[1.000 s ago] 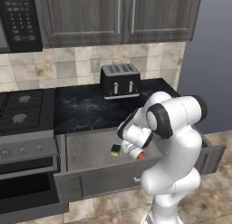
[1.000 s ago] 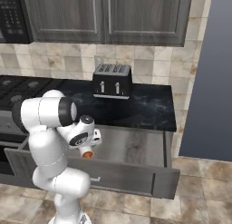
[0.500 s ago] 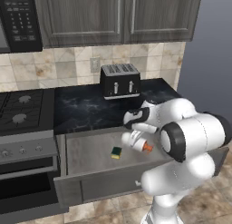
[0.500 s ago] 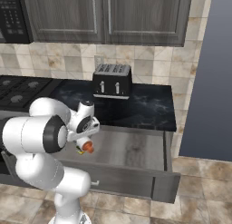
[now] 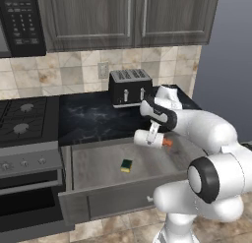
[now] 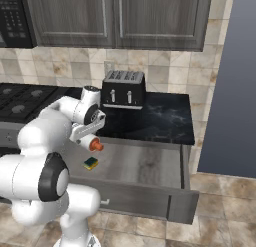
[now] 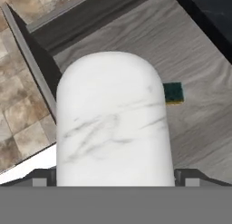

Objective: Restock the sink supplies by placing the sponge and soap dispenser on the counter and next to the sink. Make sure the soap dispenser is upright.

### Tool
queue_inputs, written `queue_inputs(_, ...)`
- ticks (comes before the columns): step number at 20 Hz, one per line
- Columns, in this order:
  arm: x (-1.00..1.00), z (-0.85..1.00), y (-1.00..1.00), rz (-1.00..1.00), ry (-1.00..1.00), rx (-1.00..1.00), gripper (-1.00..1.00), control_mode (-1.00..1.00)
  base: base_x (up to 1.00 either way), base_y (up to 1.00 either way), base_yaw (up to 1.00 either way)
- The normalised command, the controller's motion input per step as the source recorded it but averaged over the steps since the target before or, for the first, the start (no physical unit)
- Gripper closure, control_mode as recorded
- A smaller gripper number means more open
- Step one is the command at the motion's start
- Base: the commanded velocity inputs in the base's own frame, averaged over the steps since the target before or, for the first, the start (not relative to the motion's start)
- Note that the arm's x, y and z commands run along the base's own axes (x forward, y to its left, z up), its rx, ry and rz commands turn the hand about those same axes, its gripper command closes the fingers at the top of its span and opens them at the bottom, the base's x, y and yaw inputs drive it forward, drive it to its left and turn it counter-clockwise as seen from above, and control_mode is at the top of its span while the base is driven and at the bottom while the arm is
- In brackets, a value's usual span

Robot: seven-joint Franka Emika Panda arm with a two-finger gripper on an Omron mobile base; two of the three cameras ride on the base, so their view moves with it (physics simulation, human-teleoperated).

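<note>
Soap dispenser [image 5: 150, 137], white with an orange-red pump top, lies on its side in the air above the open drawer [image 5: 98, 164], clamped between the jaws [image 5: 152, 135] of the white arm. Its pump end points toward the right side of the drawer in the left base view, and toward the drawer's front in the right base view [image 6: 90, 143]. In the hand view the bottle's white, faintly veined body [image 7: 114, 123] sits right between the two dark finger tips, which stand wide on either side of it and press against its flanks.

Below it, the sponge [image 5: 126, 165] rests flat on the grey wooden drawer floor, green side up with a yellow edge showing, well apart from the bottle. It lies near the middle of the drawer in the left base view and toward the drawer's left part in the right base view [image 6: 91, 163]; in the hand view it peeks out just beside the bottle [image 7: 173, 92].

The drawer is pulled out from under the black marble-look bench [image 5: 93, 119]. A dark toaster [image 5: 130, 87] stands on the bench against the tiled wall. A stove [image 5: 24, 121] adjoins the bench on the left, and dark grey cabinets [image 5: 123, 18] hang above.
</note>
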Motion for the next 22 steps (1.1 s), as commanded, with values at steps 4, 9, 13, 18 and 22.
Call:
queue_inputs(4, -0.59, 0.83, 0.0, 0.11, -0.07, -0.01, 1.0, -1.0, 0.0, 0.0, 0.0)
queue_inputs(9, -0.64, 0.72, 0.04, 0.07, -0.11, -0.01, 1.0, -1.0, 0.0, 0.0, 0.0)
queue_inputs(13, -0.53, 0.11, 0.04, 0.0, -0.04, -0.01, 1.0, -1.0, 0.0, 0.0, 0.0)
queue_inputs(18, -0.13, -0.07, 0.17, 0.03, 0.01, -0.04, 1.0, -1.0, 0.0, 0.0, 0.0)
queue_inputs(22, 0.0, -0.09, 0.13, 0.04, 0.06, -0.05, 1.0, -1.0, 0.0, 0.0, 0.0)
